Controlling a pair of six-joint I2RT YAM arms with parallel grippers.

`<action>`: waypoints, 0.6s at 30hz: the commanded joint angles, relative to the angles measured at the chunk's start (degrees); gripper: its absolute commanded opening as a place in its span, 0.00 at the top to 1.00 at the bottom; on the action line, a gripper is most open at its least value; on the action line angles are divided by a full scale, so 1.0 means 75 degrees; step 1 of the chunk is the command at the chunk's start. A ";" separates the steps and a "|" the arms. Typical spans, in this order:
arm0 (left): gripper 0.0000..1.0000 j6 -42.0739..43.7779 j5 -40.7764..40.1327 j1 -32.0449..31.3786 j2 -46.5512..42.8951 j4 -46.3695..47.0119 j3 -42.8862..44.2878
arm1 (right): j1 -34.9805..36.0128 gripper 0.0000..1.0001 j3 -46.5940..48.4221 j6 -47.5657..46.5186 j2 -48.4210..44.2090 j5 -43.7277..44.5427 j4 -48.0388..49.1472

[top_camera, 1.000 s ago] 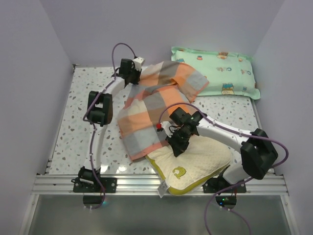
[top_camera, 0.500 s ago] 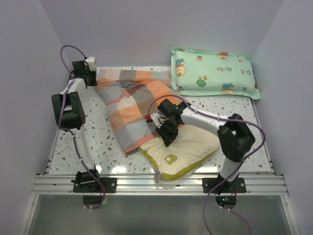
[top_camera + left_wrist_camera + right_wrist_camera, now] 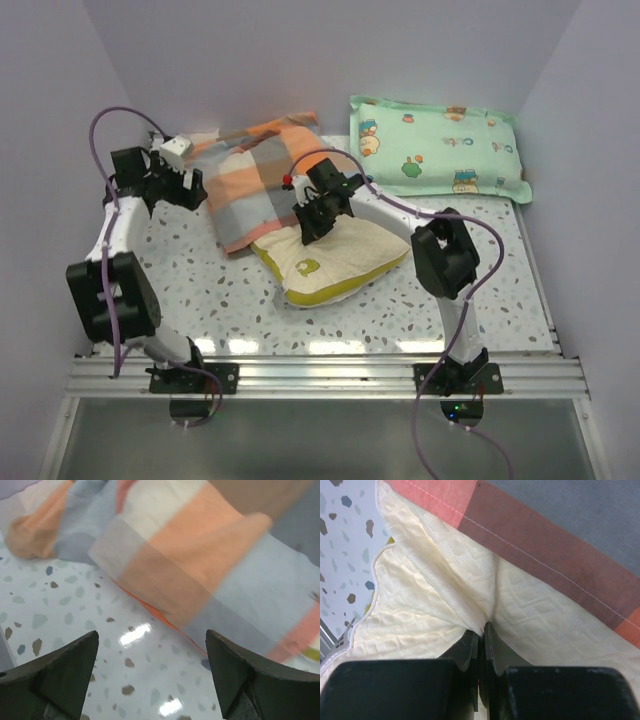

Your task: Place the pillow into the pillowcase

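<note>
Jaws of the left gripper (image 3: 151,645) now stand wide apart with nothing between them; half a second ago they were clamped on the far-left corner of the pillowcase (image 3: 255,175), so that hold has just been let go. In the left wrist view the plaid cloth lies ahead of the open jaws, apart from both fingers, on the speckled surface (image 3: 200,290). Over the last second the pillowcase was drawn from the middle of the surface out to about 11 o'clock, where it now lies bunched. To its right, the right gripper (image 3: 308,225) has its jaws closed on a pinched fold of the pillow (image 3: 335,260); the right wrist view shows the quilted cream fabric gathered between the fingertips (image 3: 470,640). In the same second this arm carried the pillow from the 6 o'clock edge to the centre. Its 11 o'clock edge now touches the pillowcase, and the plaid hem lies over that edge. Whether that edge is inside the opening or merely beneath the cloth cannot be told. Most of the pillow remains exposed, so insertion is judged barely begun; with the left hold gone, the opening is unsupported and probably needs regrasping. At 1 o'clock the mint-green pillow (image 3: 440,145) lies untouched.
</note>
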 commanded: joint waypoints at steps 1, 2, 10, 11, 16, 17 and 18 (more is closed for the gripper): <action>0.08 0.1852 0.1164 -0.0104 -0.1715 -0.0937 -0.1577 | -0.0056 1.00 -0.0063 0.0990 -0.0347 -0.0227 0.1046; 0.08 0.2051 0.1001 -0.0232 -0.1894 -0.1055 -0.2266 | -0.0068 1.00 -0.0075 0.1050 -0.0359 -0.0332 0.1117; 0.00 0.1878 -0.1952 -0.2611 -0.2015 0.0888 -0.4218 | -0.0068 1.00 -0.0484 0.1460 -0.0569 -0.0743 0.1469; 0.00 0.1738 -0.2151 -0.2798 -0.1873 0.1017 -0.4160 | -0.0068 1.00 -0.0521 0.1472 -0.0686 -0.0766 0.1504; 0.17 0.1456 -0.3747 -0.2940 -0.1345 0.1909 -0.4031 | -0.0091 1.00 -0.0895 0.1543 -0.0956 -0.1071 0.1598; 0.22 0.1479 -0.3805 -0.2940 -0.1391 0.1921 -0.4007 | -0.0079 1.00 -0.0965 0.1554 -0.0991 -0.1071 0.1622; 0.33 0.1467 -0.3783 -0.2940 -0.1473 0.1967 -0.4042 | -0.0103 1.00 -0.1047 0.1578 -0.1084 -0.1048 0.1657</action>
